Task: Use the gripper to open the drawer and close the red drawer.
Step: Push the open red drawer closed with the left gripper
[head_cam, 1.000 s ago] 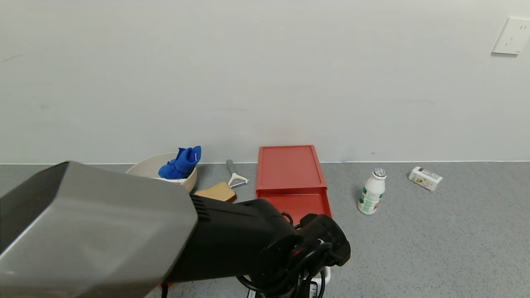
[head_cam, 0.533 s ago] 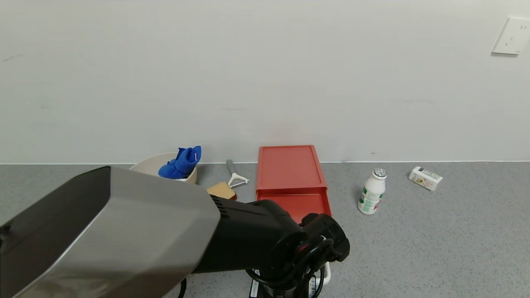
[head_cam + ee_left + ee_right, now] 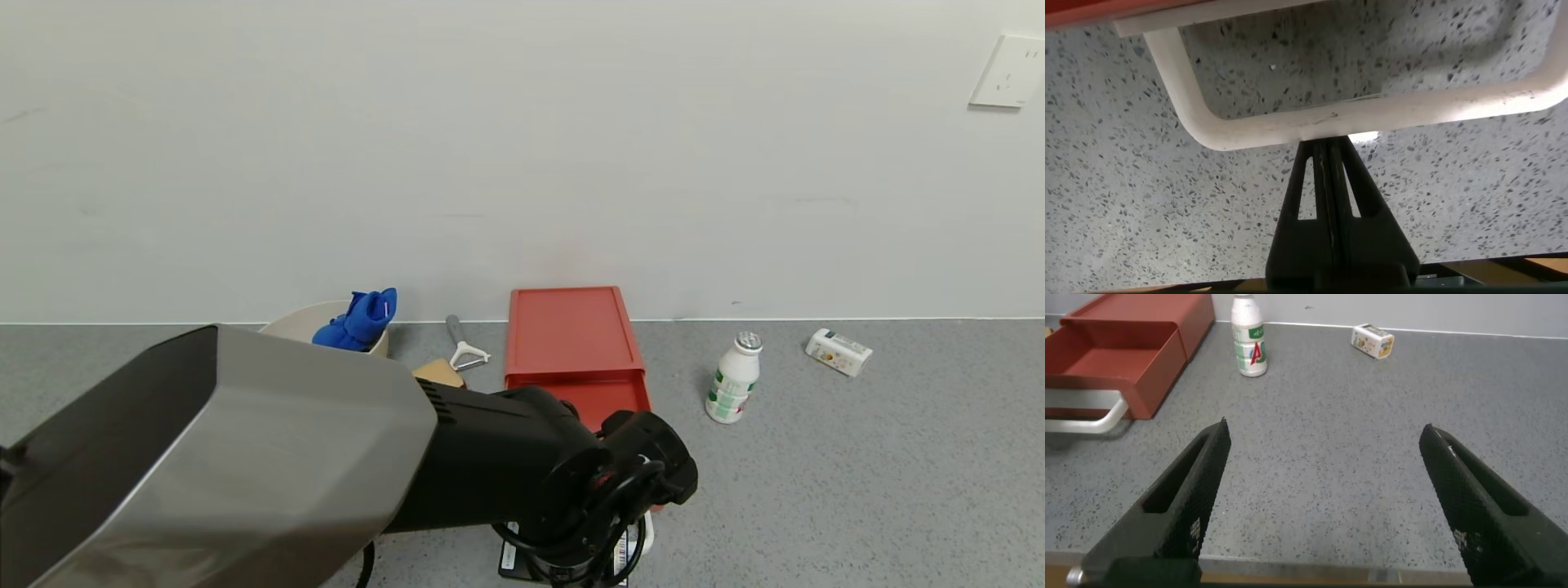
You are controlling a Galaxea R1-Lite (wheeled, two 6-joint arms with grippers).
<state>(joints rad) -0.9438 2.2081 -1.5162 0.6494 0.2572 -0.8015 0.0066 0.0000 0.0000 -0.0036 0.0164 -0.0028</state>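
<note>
1. The red drawer (image 3: 575, 347) sits on the grey speckled tabletop (image 3: 857, 490), its back close to the white wall (image 3: 522, 147). Its tray is pulled partly out toward the robot.
2. The right wrist view shows the tray (image 3: 1106, 363) open and empty, with the white loop handle (image 3: 1082, 416) sticking out from its front.
3. The left gripper (image 3: 1329, 151) is at the front of that handle (image 3: 1372, 110). Its two black fingers (image 3: 1305, 192) are pressed together, and their tips meet the front side of the white bar; nothing is visibly held between them.
4. From the head view, the left arm's silver-grey casing (image 3: 237, 465) and black wrist (image 3: 571, 482) cover the front of the tray and most of the handle.
5. The right gripper (image 3: 1327, 482) hangs high over bare tabletop to the right of the drawer, well apart from it. Its fingers (image 3: 1192, 490) are spread wide and it holds nothing.
6. A small white bottle (image 3: 733, 377) with green print stands upright just right of the drawer.
7. A small white carton (image 3: 838, 352) lies on its side farther right.
8. Left of the drawer lie a peeler (image 3: 464, 346) and a tan block (image 3: 439, 372).
9. A cream bowl (image 3: 326, 331) holding a blue cloth (image 3: 359, 320) stands beyond them.
</note>
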